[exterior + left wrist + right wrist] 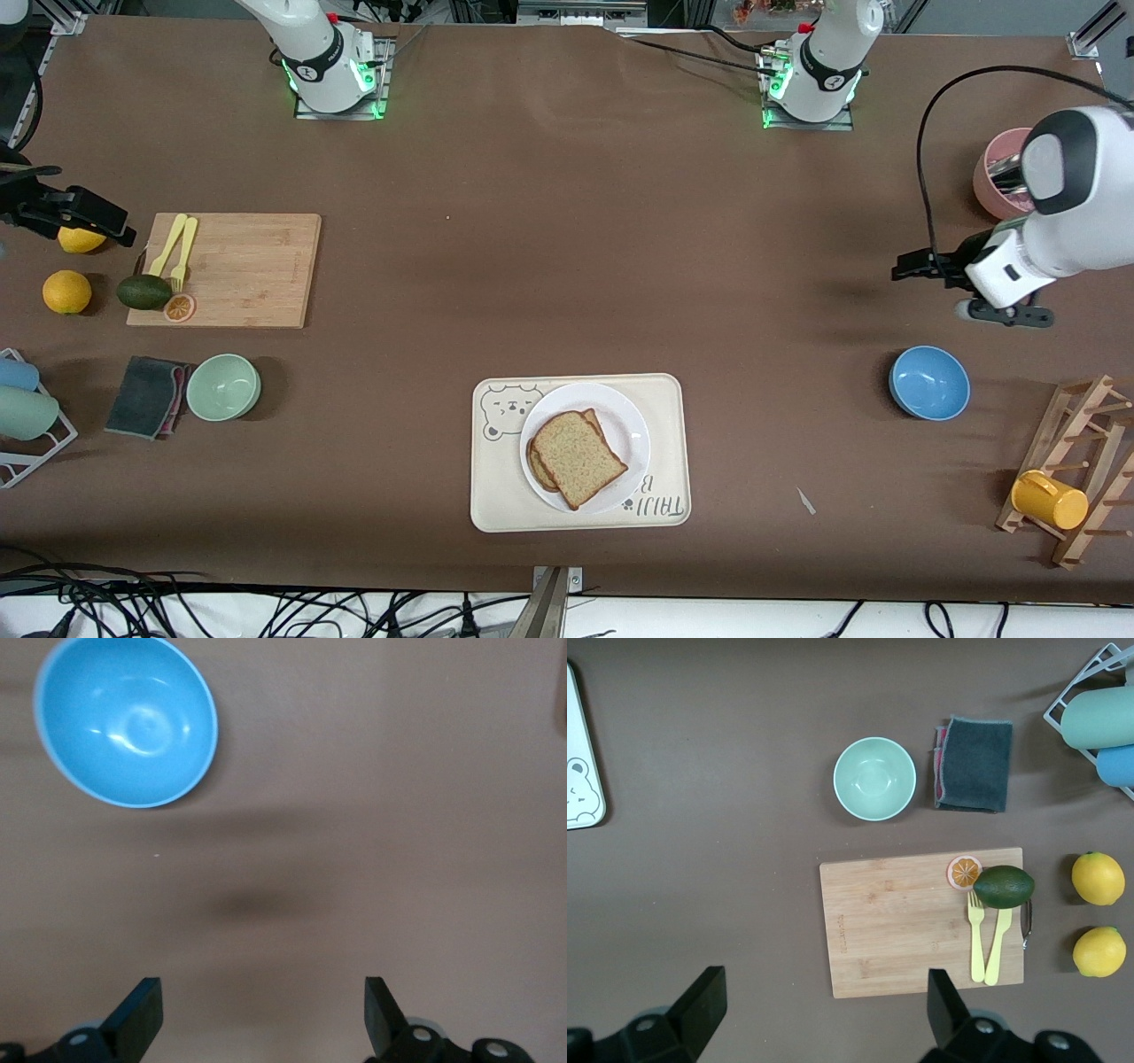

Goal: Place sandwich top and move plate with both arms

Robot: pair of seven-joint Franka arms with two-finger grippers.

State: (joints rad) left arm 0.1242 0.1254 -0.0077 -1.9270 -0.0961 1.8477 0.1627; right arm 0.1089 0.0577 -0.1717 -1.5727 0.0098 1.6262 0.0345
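Observation:
The sandwich top (578,456), a light tan speckled slice with a brown crust, lies on another slice whose edge peeks out beneath it. Both rest on the white plate (631,427), which sits on the cream bear-print tray (664,399) near the front camera's edge of the table. My left gripper (912,266) (263,988) hangs open over bare table beside the blue bowl (928,383) (126,719), holding nothing. My right gripper (111,226) (826,988) is open and empty, high over the right arm's end of the table by the cutting board (232,268) (921,921).
On or by the board lie yellow cutlery (177,248), an avocado (144,291), an orange slice (180,307) and two lemons (67,291). A green bowl (223,386) and grey cloth (146,396) sit nearer the camera. A pink cup (999,177) and a wooden rack with a yellow mug (1050,501) stand at the left arm's end.

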